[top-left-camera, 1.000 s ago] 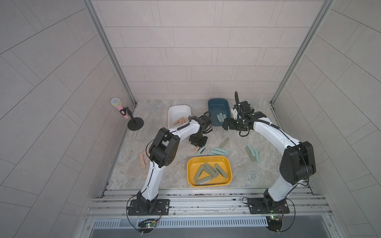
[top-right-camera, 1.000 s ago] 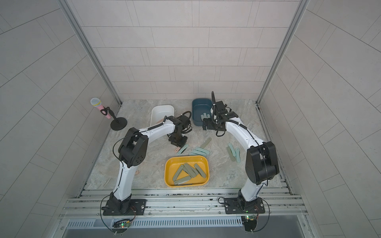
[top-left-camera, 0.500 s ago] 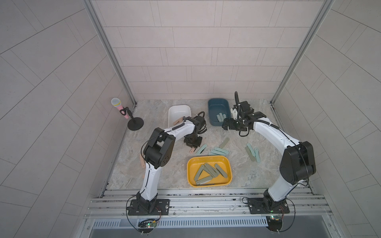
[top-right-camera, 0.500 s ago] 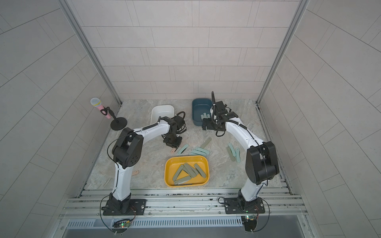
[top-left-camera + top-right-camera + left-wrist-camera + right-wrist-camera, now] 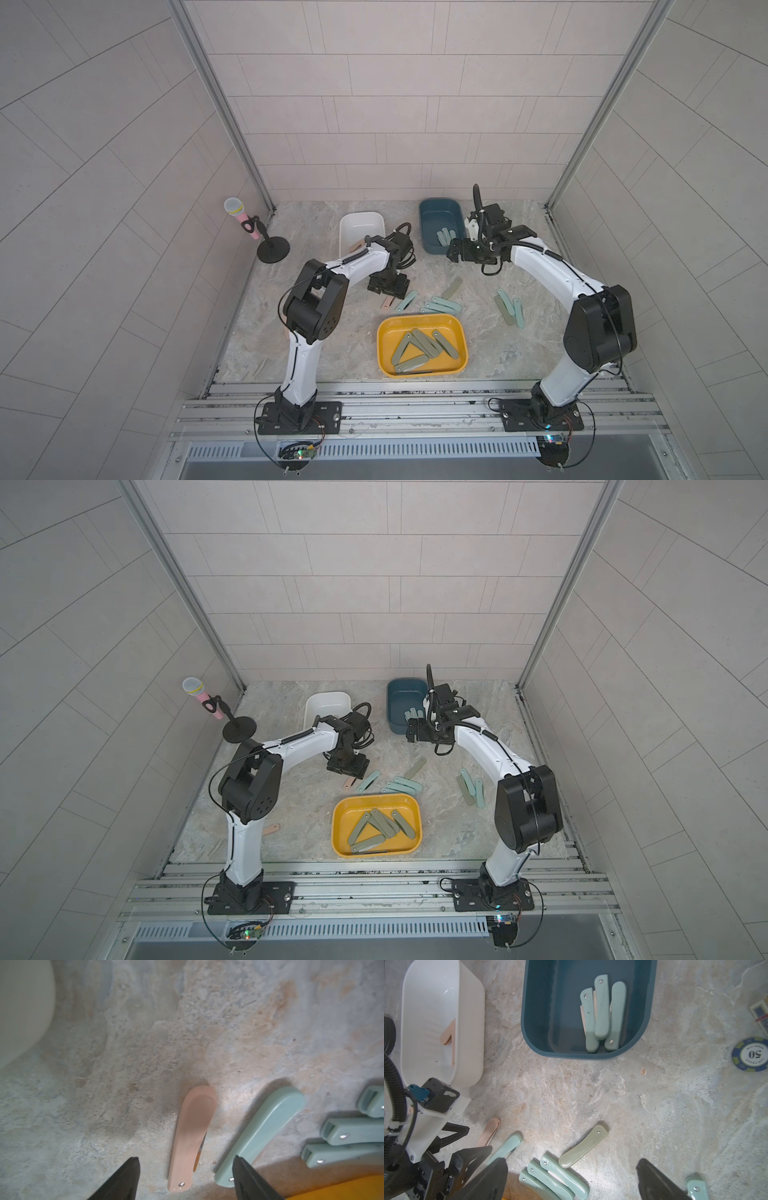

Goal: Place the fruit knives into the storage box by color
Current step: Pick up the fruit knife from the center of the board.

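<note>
Peach-pink is the colour in hand on the left. At the far left stands a microphone (image 5: 239, 212), which is no part of the job. A stray pink knife (image 5: 272, 828) lies on the table (image 5: 357, 357) close by the left arm. The white box (image 5: 360, 224) already holds some pink knives (image 5: 448, 1034).

Just in front of it, the left pincer (image 5: 185, 1159) hangs low over another pink knife (image 5: 192, 1136). Its jaws are parted and hold nothing, with one finger to each side of the bar. That knife lies flat on the table. In the wrist view its riveted end is nearest the pincer and its rounded end points away. In a top view its long axis runs at a slant, nearly parallel to the teal knife (image 5: 261, 1132) just beside it.

I judge the step to be the pick-up of this knife. The jaws need to come down and close across its width without catching the teal neighbour, whose riveted end sits under one finger. The knife then goes to the white box.

Further right, loose teal knives (image 5: 442, 306) lie behind the yellow box (image 5: 419, 319), which holds olive knives (image 5: 419, 347). The blue box (image 5: 436, 216) holds three teal knives (image 5: 602, 1012). The right pincer (image 5: 455, 252) hovers in front of it, jaws wide and empty. A few more knives (image 5: 505, 309) wait at the far right.
</note>
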